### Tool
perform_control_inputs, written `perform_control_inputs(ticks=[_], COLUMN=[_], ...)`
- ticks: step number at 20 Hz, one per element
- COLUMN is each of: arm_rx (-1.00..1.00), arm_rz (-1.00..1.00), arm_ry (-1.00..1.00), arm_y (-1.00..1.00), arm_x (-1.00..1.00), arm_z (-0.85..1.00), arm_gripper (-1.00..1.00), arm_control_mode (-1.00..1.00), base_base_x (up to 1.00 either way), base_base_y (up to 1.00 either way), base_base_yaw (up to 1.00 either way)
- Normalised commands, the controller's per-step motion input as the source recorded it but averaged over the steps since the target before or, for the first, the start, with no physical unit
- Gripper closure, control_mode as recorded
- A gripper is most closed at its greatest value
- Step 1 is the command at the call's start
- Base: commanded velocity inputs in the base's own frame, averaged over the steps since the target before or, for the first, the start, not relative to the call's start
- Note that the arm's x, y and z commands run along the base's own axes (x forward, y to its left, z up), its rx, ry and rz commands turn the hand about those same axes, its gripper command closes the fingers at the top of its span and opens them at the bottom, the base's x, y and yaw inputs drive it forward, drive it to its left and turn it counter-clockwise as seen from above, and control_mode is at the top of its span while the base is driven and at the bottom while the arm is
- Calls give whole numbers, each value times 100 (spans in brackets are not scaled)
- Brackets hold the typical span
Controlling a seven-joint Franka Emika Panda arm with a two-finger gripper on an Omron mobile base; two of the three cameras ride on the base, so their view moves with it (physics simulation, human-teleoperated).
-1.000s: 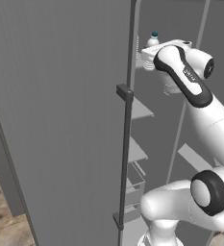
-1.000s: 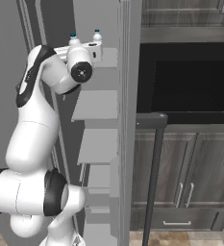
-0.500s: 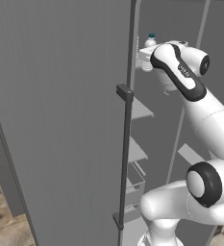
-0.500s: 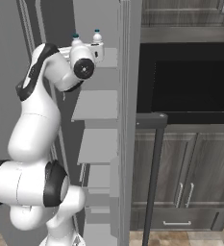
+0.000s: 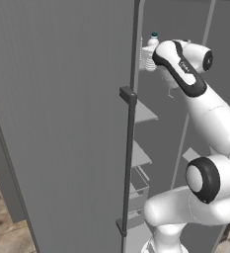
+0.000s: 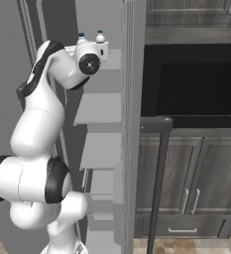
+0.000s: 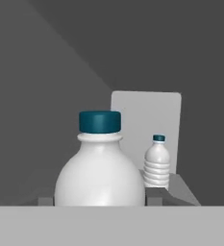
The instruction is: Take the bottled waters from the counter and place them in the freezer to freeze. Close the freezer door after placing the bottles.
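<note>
Reaching high into the open freezer (image 5: 158,123), the arm is showing in the left base view beside the freezer door (image 5: 62,123), with the held bottle (image 5: 152,52) peeking past its wrist. Looking from the right base view, two teal caps are standing side by side at the gripper (image 6: 99,49), the second bottle (image 6: 81,37) just left of the first. Filling the hand view's foreground, one bottle is sitting upright between the closed jaws, gripped, while the other is standing farther back on the shelf (image 7: 180,190).
</note>
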Motion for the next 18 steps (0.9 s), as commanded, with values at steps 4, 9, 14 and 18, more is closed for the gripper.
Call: perform_control_inputs(ticks=[4,9,14,18], arm_rx=[0,0,0,0], arm_rz=[0,0,0,0], arm_ry=[1,0,0,5], arm_y=[-1,0,0,0], arm_x=[18,16,13,16], arm_z=[0,-10,-18,-10], arm_gripper=[100,100,100,100], arm_control_mode=[-100,-100,-100,-100], base_base_x=[0,0,0,0], base_base_y=[0,0,0,0], base_base_yaw=[0,0,0,0])
